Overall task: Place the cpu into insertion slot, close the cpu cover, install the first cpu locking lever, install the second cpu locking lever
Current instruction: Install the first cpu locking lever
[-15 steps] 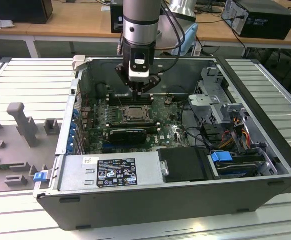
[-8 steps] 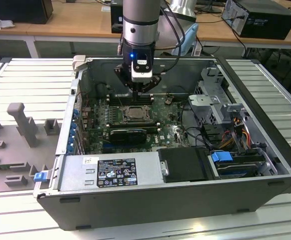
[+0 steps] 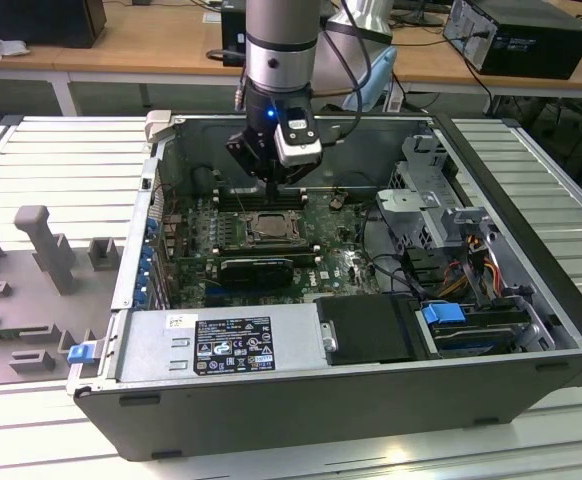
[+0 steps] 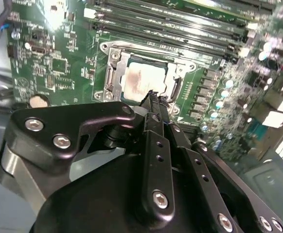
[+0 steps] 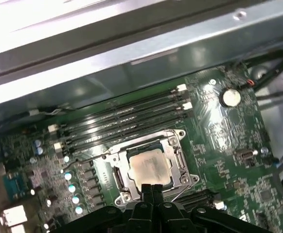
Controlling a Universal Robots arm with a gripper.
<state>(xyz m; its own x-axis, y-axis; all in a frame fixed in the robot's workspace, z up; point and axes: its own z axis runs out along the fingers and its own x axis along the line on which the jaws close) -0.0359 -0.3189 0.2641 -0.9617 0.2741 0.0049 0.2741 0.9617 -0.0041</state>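
Observation:
The cpu [image 3: 268,228] [image 4: 140,80] [image 5: 150,167] lies flat in the insertion slot [image 3: 243,230] on the green board, its pale metal top showing. The silvery cpu cover [image 4: 113,80] [image 5: 119,171] lies down around it as a frame. Thin wire levers [image 5: 90,158] [image 5: 183,193] run out from two sides of the socket; I cannot tell if they are latched. My gripper [image 3: 274,188] [image 4: 153,97] [image 5: 153,187] hangs just above the socket's edge, shut, with its black fingers pressed together and nothing between them.
Long black memory slots [image 5: 127,116] [image 4: 180,24] run beside the socket towards the case wall [image 5: 132,48]. A black card [image 3: 256,268], the power supply [image 3: 221,345], a drive cage [image 3: 421,200] and loose cables [image 3: 471,270] crowd the case. Capacitors [image 5: 71,187] stand nearby.

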